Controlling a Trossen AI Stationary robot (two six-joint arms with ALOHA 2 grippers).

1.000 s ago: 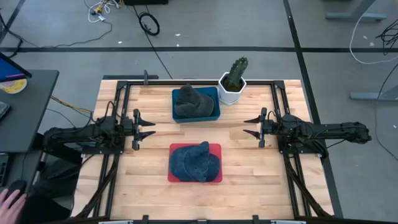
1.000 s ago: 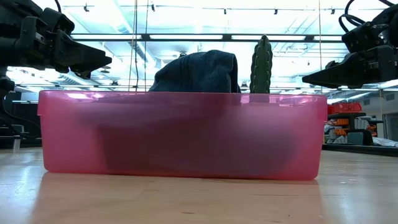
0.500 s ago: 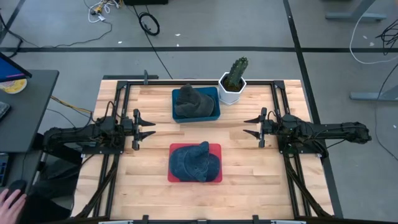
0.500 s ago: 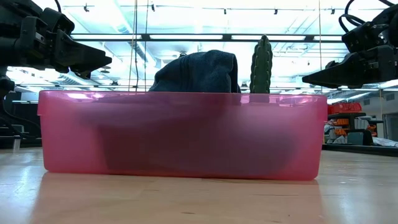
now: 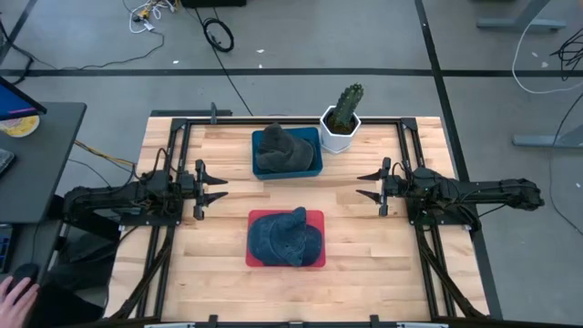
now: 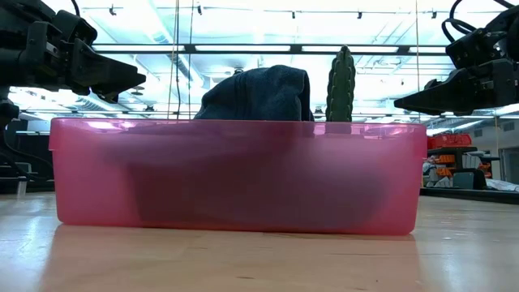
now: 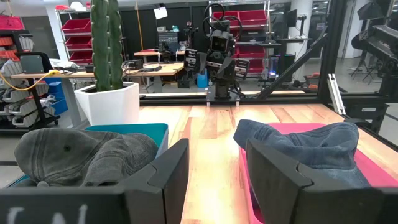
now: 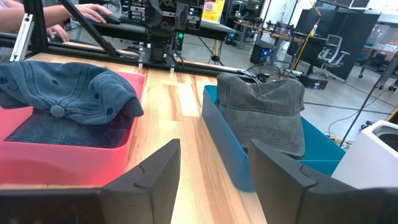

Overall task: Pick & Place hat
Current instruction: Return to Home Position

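Blue cap: your blue cap (image 5: 284,235) lies crumpled in the red bin (image 5: 318,219), at 6 o'clock from the table's middle in the high view. In the low view its crown rises above the bin wall.
Black cap: the faded black cap (image 5: 279,150) sits in the blue bin (image 5: 316,138), at 12 o'clock from the red bin. A strip of bare wood lies between the two bins.
Left gripper: your left gripper (image 5: 223,188) is held above the table at 9 o'clock from that strip, well apart from both bins. Its fingers are spread wide with nothing between them.
Right gripper: your right gripper (image 5: 359,185) faces it from 3 o'clock, likewise parted and holding nothing.
Cactus: a cactus (image 5: 346,102) in a white pot (image 5: 339,137) stands just beside the blue bin, at its 1 o'clock corner.
Table: the wooden table (image 5: 373,251) has a black frame around it.
Person: a hand (image 5: 13,293) shows off the table at 8 o'clock, below a grey desk (image 5: 36,164).
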